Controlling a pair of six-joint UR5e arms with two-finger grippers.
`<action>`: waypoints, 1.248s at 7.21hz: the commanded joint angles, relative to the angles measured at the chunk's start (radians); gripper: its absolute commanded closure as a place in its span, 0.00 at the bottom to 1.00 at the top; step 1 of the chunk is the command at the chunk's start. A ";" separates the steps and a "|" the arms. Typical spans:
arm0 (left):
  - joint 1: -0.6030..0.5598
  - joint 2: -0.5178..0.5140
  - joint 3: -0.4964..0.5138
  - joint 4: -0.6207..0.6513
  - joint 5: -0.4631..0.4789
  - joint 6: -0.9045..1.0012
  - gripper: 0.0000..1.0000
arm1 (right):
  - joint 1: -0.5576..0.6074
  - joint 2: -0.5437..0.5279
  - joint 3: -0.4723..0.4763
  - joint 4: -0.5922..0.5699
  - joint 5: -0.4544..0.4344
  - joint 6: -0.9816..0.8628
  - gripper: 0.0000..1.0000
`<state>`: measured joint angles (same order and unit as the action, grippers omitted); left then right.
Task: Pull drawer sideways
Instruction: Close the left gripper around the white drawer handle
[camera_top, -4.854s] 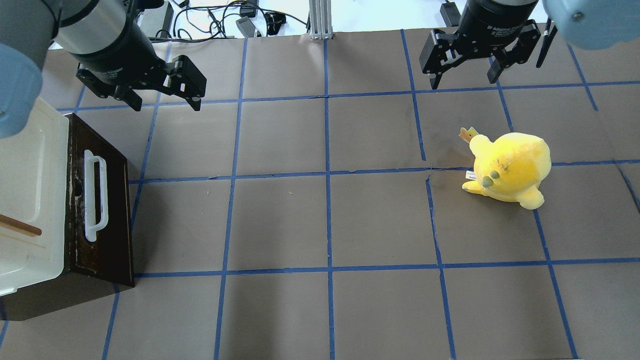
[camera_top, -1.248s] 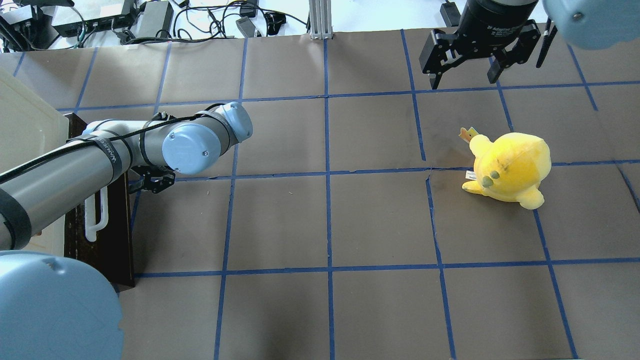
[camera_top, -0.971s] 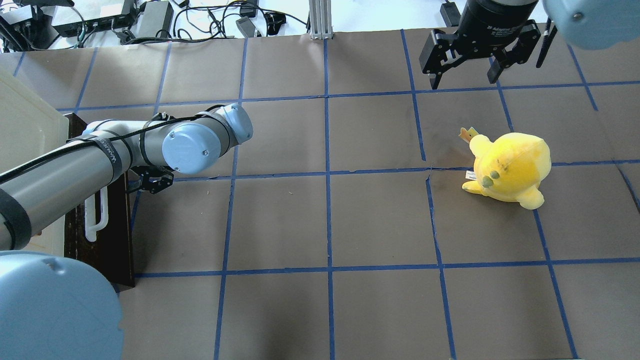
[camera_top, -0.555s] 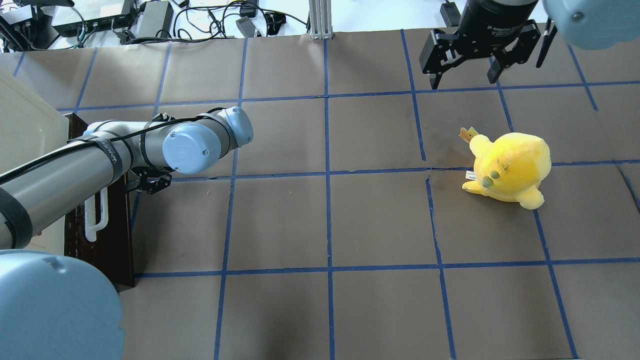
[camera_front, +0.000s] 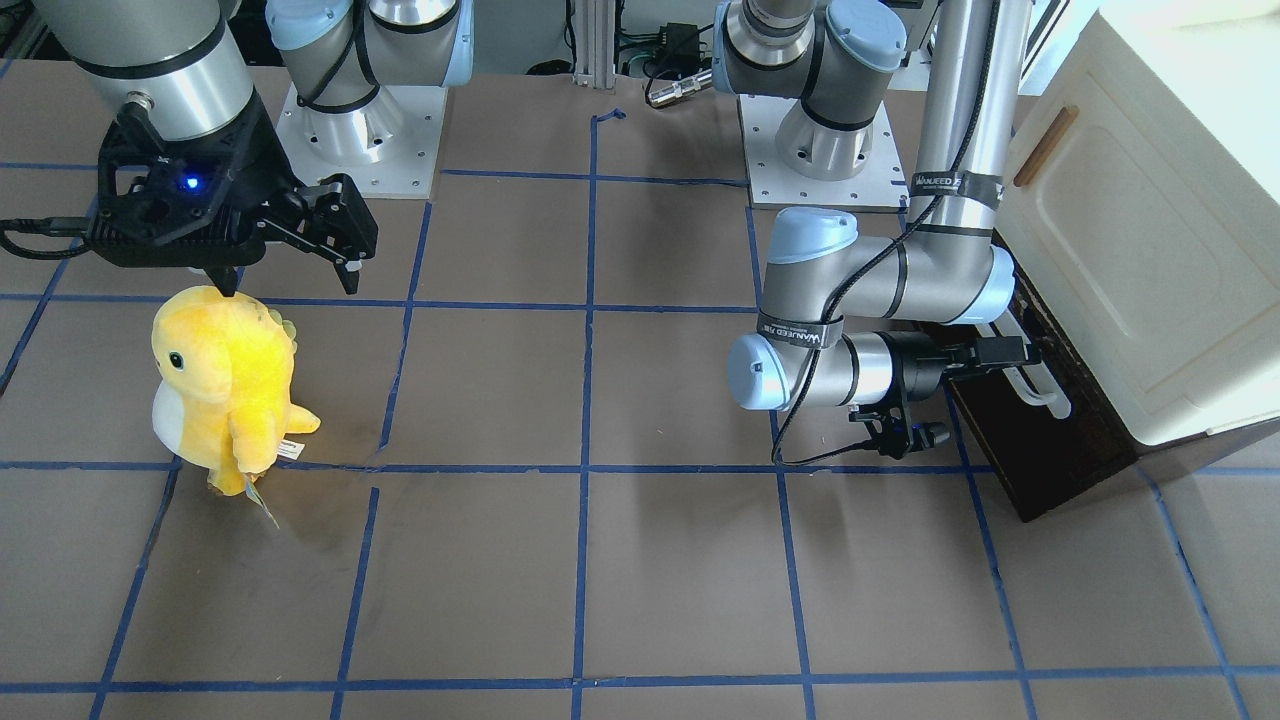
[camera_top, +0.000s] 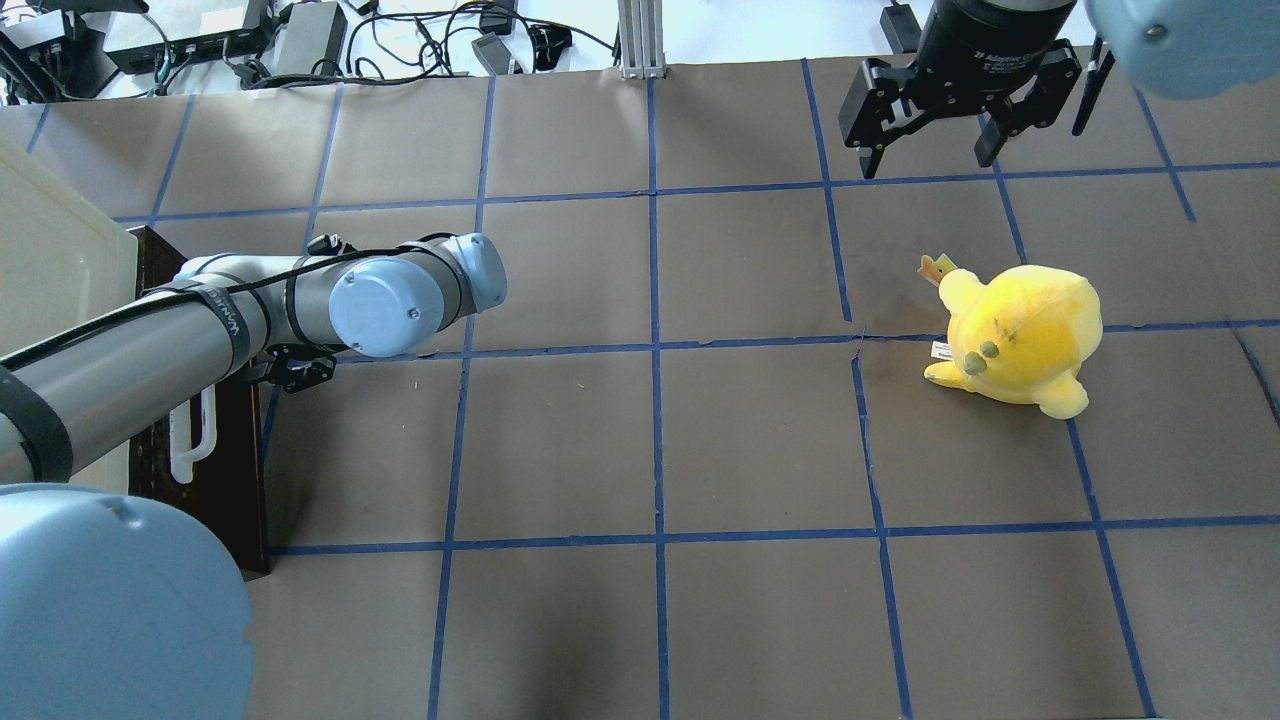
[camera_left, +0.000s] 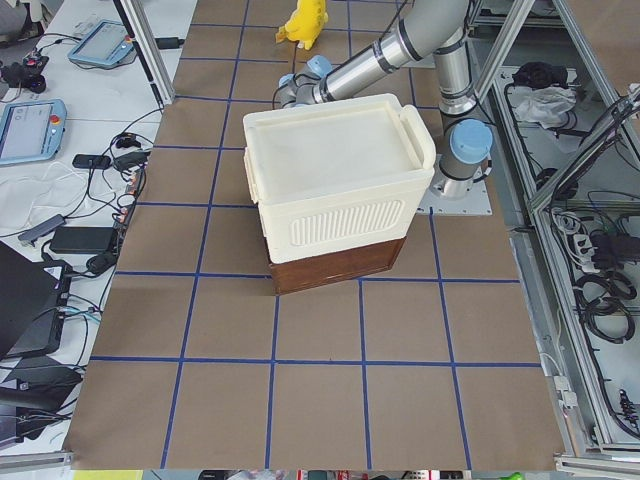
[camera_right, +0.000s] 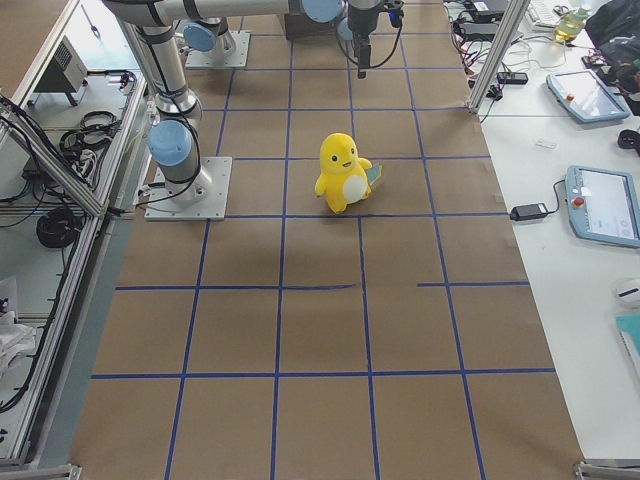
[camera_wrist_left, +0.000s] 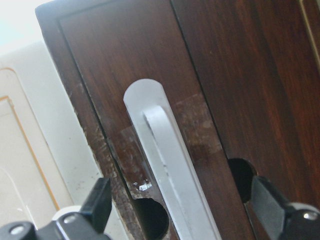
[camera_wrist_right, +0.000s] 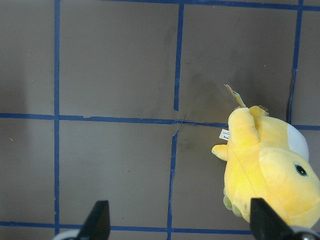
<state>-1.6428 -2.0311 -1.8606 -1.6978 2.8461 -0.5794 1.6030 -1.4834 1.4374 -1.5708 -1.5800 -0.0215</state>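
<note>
Left wrist-mounted view: the left fingers (camera_wrist_left: 100, 202) stand wide apart astride the white handle (camera_wrist_left: 170, 165), gripping nothing yet, with the drawer (camera_wrist_left: 225, 75) front just behind. The arm has swung down and edged in over the last second, so the approach looks nearly done; closing comes next. The drawer sits shut under the cabinet (camera_top: 50, 260) at the left edge of the desk (camera_top: 650, 450). Far off, the right fingers (camera_top: 866, 155) hang spread, empty.
</note>
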 joint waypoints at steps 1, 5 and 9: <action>0.011 0.002 -0.017 0.001 -0.004 -0.028 0.19 | 0.000 0.000 0.000 0.000 0.000 0.000 0.00; 0.009 0.015 -0.011 0.000 -0.005 -0.011 0.37 | 0.000 0.000 0.000 0.000 0.000 0.000 0.00; 0.009 0.017 -0.014 0.001 -0.005 -0.019 0.52 | 0.000 0.000 0.000 0.000 0.000 0.000 0.00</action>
<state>-1.6325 -2.0153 -1.8744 -1.6968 2.8410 -0.5983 1.6030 -1.4834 1.4374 -1.5708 -1.5800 -0.0215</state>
